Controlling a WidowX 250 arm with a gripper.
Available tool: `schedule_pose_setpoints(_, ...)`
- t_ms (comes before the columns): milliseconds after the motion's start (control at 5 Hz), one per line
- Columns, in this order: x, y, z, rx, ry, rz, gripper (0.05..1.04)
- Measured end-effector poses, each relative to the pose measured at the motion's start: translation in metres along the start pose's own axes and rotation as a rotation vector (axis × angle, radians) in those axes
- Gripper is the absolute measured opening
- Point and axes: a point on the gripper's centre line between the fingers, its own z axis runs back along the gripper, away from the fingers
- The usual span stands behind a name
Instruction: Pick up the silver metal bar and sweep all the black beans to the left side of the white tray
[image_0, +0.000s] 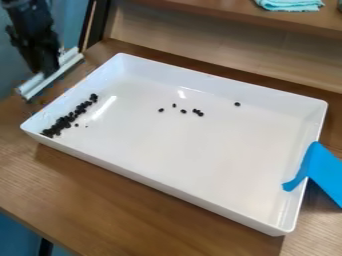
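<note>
Camera view: gripper (47, 71) at upper left, just off the tray's far left corner area, hanging down over a pair of pale parallel bars (61, 72). Can't tell how far open it is, or whether it has hold of the bars. Bars are straight, smooth-looking, whitish, lying at a slant beside the tray.

Tray (200, 150): white, glossy, shallow, rectangular, rounded corners, raised walls. Sits on a brown wood-grain table (100, 200). Light glints on its floor at left and near the far wall.

Dark bits (65, 121), small, roundish, bean-like: most in a long narrow heap inside the tray along its left wall, touching each other. A couple of strays just beside the heap. Short scattered row (184, 111) mid-tray toward the far side, plus a lone one (237, 104) farther right.

Blue strip (322, 172), flat and matte, folded over the right rim, one end inside. Folded teal cloth (290, 5) on the wooden shelf (227, 8) behind.
</note>
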Motion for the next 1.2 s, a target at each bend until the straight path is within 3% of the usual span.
schedule_pose_setpoints(200, 0.017, -0.028, 0.017, -0.052, 0.029, -0.004, 0.339)
schedule_pose_setpoints(400, 0.027, -0.079, 0.022, -0.082, 0.062, -0.012, 0.338)
schedule_pose_setpoints(600, 0.03, -0.129, 0.016, -0.081, 0.066, -0.017, 0.338)
schedule_pose_setpoints(800, 0.028, -0.18, -0.009, -0.049, 0.076, -0.033, 0.338)
schedule_pose_setpoints(1000, 0.028, -0.233, -0.019, -0.014, 0.056, -0.039, 0.338)
schedule_pose_setpoints(1200, 0.03, -0.277, -0.037, 0.01, 0.082, -0.029, 0.338)
